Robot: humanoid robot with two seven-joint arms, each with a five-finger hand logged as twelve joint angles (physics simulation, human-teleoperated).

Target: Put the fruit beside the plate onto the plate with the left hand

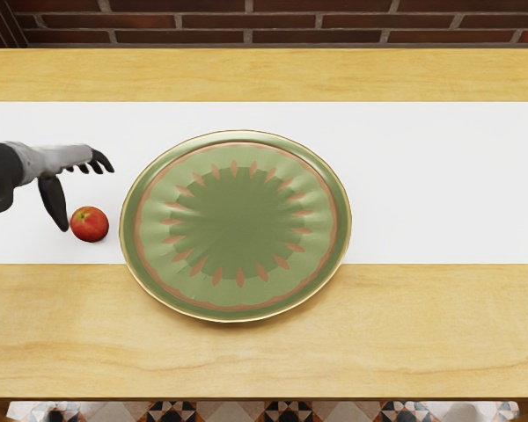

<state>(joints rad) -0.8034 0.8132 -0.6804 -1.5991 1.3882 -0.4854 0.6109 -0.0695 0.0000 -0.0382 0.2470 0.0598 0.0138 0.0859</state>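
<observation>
just one head cam here, up above the near edge of the table (pixel 264 343), tilted steeply down; faces the brick wall (pixel 264 22) at 12 o'clock; close enough that the plate (pixel 238 224) fills mid-frame

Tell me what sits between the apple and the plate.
Nothing: the head view shows only a narrow strip of bare white runner between the apple and the rim of the plate.

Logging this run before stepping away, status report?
Left robot hand open, beside the apple, no grasp yet. Apple on the white runner, left of the plate, not on it. Nothing between them. Right robot hand out of view.
</observation>
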